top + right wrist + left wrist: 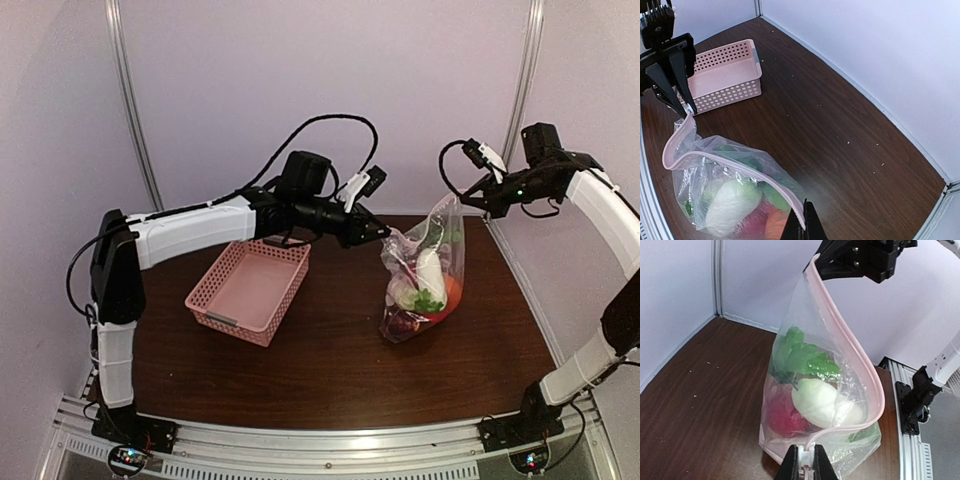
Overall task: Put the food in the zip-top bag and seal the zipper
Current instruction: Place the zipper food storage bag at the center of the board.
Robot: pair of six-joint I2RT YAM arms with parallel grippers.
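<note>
The dark wooden table (330, 370) carries everything. The zip-top bag (425, 275) stands right of its middle, its bottom resting on the wood and its mouth edge lifted between the two arms. I judge it is held this way so that the load hangs low and the mouth runs as one line between the arms.

The pink basket (250, 290) sits well apart to the left, with no food to be seen in it.

The food is inside the bag, piled at the bottom: a white radish (822, 402) with its green leaves (805, 357) above it, a red piece (782, 415) beside it, and something orange below (the rest is too crowded behind crinkled plastic to sort out). The loading step looks done; whether the sealing is too cannot be told.

The zipper (860, 365) reads as a pale pink strip, slack and bowed in a long curve instead of pulled straight. Whether its two lips are already pressed together along that curve cannot be told.

The left gripper (805, 460) is pressed together on the near end of the strip, pinching it. The right gripper (804, 222) is likewise closed tight on the opposite end. Seen from above, the left gripper takes the lower corner and the right gripper the higher one, so the mouth slopes up to the right.
</note>
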